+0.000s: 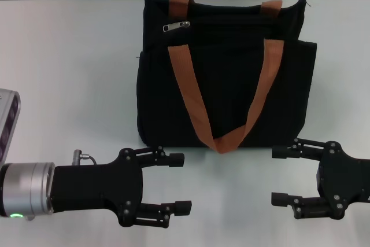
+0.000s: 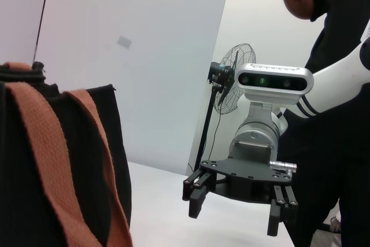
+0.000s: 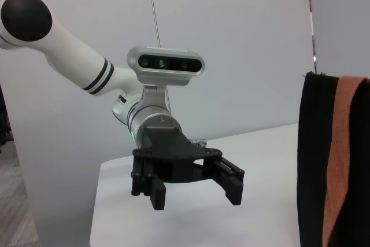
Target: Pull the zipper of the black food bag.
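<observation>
While the zipper (image 1: 176,26) sits at the bag's (image 1: 225,73) upper left edge on the table (image 1: 69,73), both grippers hover well short of it, near the bag's base: left gripper (image 1: 180,182) and right gripper (image 1: 280,175), fingers spread, holding nothing.

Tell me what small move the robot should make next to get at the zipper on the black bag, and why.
Probably lift the left end effector forward toward the zipper. Both the left and right end effector hover open at the near side of the black food bag, gripping nothing, while the silver pull sits on the bag's upper left, nearest the left arm.
</observation>
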